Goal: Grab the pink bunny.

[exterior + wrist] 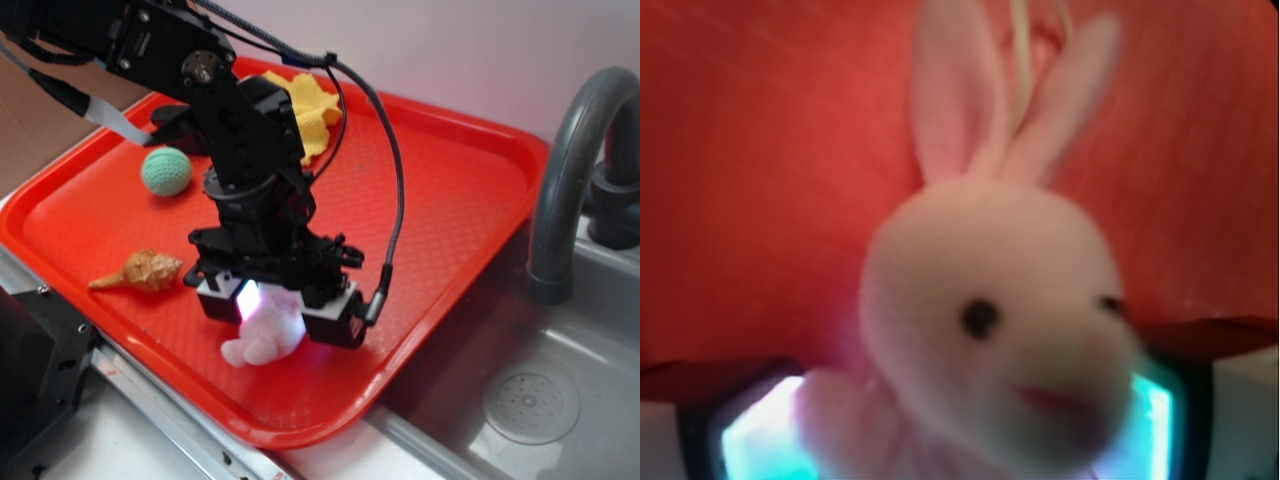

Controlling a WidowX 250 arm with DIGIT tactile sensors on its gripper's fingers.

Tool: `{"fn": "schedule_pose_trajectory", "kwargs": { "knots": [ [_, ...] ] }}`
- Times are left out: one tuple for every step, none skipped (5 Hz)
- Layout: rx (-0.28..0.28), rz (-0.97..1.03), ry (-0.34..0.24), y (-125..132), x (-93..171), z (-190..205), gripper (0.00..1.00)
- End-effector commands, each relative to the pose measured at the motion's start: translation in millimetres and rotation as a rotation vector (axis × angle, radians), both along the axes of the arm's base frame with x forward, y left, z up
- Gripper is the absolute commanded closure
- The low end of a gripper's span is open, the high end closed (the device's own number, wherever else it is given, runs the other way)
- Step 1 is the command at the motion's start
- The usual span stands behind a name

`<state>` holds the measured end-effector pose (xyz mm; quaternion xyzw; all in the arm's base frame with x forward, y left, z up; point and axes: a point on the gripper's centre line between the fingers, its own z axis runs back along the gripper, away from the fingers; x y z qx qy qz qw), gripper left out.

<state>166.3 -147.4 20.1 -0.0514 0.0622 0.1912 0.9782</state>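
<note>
a red tray point(450, 200) is lying on the counter, its right edge just beside a grey sink basin point(560, 360) with a drain point(530, 407) and a dark curved faucet point(570, 170).

at the far left of the tray a teal ball point(166, 171) is resting on its own. nearer and still on the left, a tan shell point(140, 271) is lying on its side, its pointed tip aiming left. further right, at the tray's far edge, a yellow cloth point(315, 115) is sitting crumpled, partly hidden behind the black arm point(200, 70).

the arm is reaching down from the upper left, and the gripper point(282, 310) is standing over the near middle of the tray, close to the near rim. the pink bunny point(265, 335) is sitting right there, between the two pale finger blocks, its fluffy body sticking out below them and resting on the tray. a glow is lighting the gap above it.

in the wrist view the pink bunny point(990, 300) is filling the picture, blurred, face toward the camera, two ears pointing up against the red tray point(760, 150). the lit fingers point(755, 440) are showing at the bottom corners, one on each side of its body. the fingers are sitting wide open on either side of the bunny, and they are not pressing on it.
</note>
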Motion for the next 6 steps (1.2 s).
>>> {"fn": "schedule_pose_trajectory", "kwargs": {
  "knots": [
    [0.009, -0.004, -0.023, -4.5, -5.6, -1.4, 1.0],
    [0.018, 0.056, -0.059, 2.6, -1.4, 17.3, 1.0],
    [-0.004, 0.082, -0.108, 26.6, 10.9, 57.9, 1.0],
    [-0.023, 0.105, -0.173, 52.6, 14.0, 92.1, 1.0],
    [-0.009, 0.058, -0.254, 89.8, 9.9, 134.9, 1.0],
    [-0.007, -0.014, -0.333, 118.7, -0.9, 179.5, 1.0]
  ]
}}
